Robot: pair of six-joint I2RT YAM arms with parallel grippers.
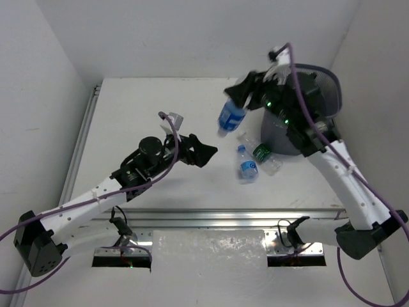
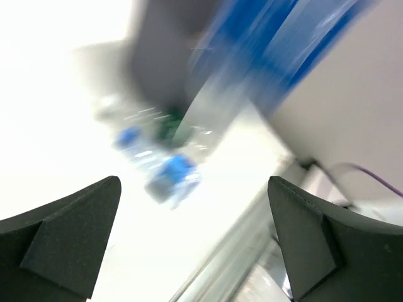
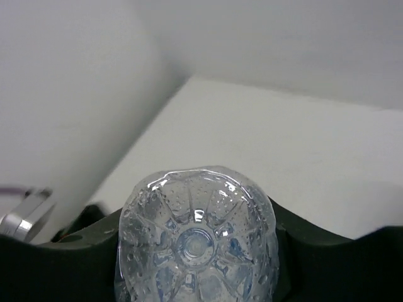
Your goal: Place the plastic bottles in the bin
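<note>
The right gripper (image 1: 241, 101) is clamped on the held bottle (image 1: 231, 119), which hangs below and ahead of its fingers, well above the table (image 1: 140, 115). In the right wrist view the bottle's petalled base (image 3: 195, 242) fills the gap between the two dark pads, so the grip sits low on the body, near the bottom end. The bin (image 1: 333, 83) stands just behind and to the outer side of this gripper, its mesh wall partly hidden by the arm.

The bottle looks light and probably empty or nearly so. Its clear, thin wall would likely dent under a hard squeeze, and the droplets on the plastic suggest a slick surface. A hold across the middle of the round body, or over the label where there is more friction, seems safer than one at the tapering ends.

It is a small clear bottle with a broad blue label wrapped around the middle and a moulded star-shaped base.

The left gripper (image 1: 208, 155) has its fingers spread apart and holds nothing. Ahead of it, lying on the table, are a blue-labelled bottle (image 1: 246, 166) and, just beyond and touching or nearly touching it, a green-labelled bottle (image 1: 262, 152). Both rest on their sides close to the foot of the bin. The left wrist view is heavily blurred, showing them only as smears between its open fingers (image 2: 63, 242).
</note>
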